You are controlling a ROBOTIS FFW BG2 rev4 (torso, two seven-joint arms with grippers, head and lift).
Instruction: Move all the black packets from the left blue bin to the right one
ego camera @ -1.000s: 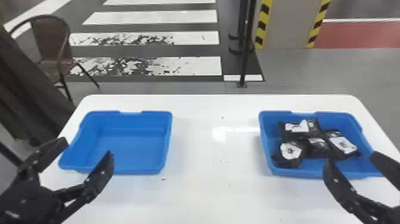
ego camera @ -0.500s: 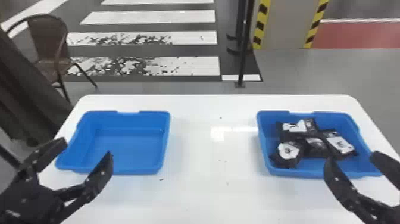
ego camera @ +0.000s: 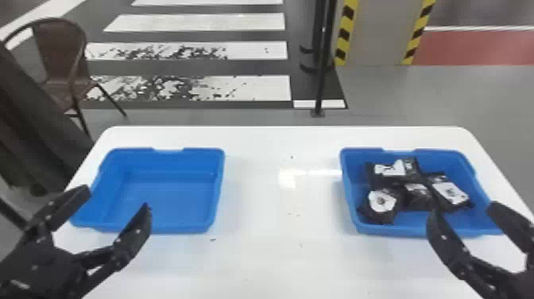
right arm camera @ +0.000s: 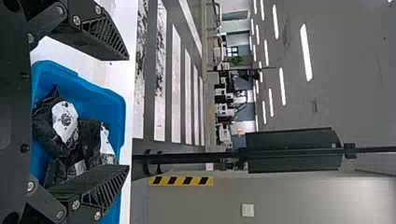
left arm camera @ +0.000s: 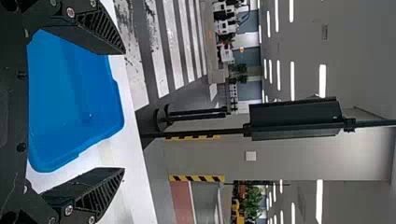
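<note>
Evidently no carry remains, since the black packets [ego camera: 417,195] lie inside the right blue bin [ego camera: 397,229], just beyond my right hand [ego camera: 463,208], spread and gripping nothing.

Head view — forward, down, above table [ego camera: 292,254]

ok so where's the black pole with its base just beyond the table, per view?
Head view: black pole upright, upper part, right of centre.
Left wrist view: pole sideways across the middle, dark panel on it.
Right wrist view: pole sideways, same panel, beside yellow-black stripes.
Shared landmark: crosswalk.
</note>
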